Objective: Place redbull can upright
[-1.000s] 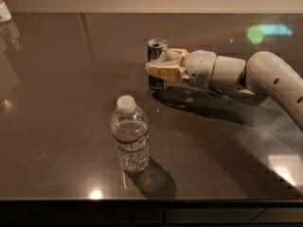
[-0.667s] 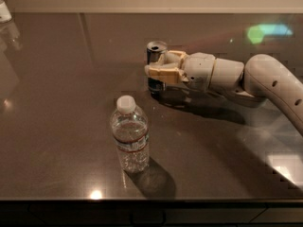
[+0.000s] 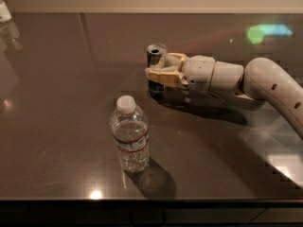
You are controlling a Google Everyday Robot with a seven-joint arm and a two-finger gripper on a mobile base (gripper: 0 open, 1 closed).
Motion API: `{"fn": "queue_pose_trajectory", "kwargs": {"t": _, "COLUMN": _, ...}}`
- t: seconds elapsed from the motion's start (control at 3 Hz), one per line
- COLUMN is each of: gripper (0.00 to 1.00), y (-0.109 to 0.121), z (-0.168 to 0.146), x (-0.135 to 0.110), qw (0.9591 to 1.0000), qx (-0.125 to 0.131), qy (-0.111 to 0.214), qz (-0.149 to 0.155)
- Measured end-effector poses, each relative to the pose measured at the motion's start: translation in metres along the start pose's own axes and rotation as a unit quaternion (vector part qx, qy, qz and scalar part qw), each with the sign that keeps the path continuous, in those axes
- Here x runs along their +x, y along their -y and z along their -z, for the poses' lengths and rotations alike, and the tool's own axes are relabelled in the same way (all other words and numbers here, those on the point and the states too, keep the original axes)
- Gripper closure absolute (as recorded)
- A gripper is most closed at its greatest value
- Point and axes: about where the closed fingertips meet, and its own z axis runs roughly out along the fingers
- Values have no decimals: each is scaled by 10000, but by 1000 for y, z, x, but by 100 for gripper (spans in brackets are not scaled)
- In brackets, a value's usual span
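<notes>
The redbull can [image 3: 155,56] stands upright on the dark table [image 3: 61,103], a little right of centre, its shiny silver top showing. My gripper [image 3: 158,70] reaches in from the right, level with the table, and its tan fingers [image 3: 161,75] are opening around the can's body. The can's lower part is partly hidden behind the fingers. The white arm runs off to the right edge of the view.
A clear plastic water bottle [image 3: 130,135] with a white cap stands upright in front of the can, nearer the table's front edge. A pale object [image 3: 4,11] sits at the far left corner. A green light reflection [image 3: 267,31] shows at the back right.
The gripper and the can have stayed in nearly the same place. The water bottle has not moved.
</notes>
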Motion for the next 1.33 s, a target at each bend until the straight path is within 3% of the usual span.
{"fn": "queue_pose_trajectory", "kwargs": {"t": 0.67, "gripper": 13, "y": -1, "z": 5, "x": 3, "qw": 9999, "qx": 30, "qy": 40, "qz": 134}}
{"fn": "queue_pose_trajectory", "kwargs": {"t": 1.0, "gripper": 0, "y": -1, "z": 6, "x": 5, "qw": 9999, "qx": 24, "qy": 23, "qz": 132}}
{"fn": "queue_pose_trajectory", "kwargs": {"t": 1.33, "gripper": 0, "y": 1, "z": 13, "x": 5, "qw": 9998, "qx": -8, "qy": -152, "qz": 148}}
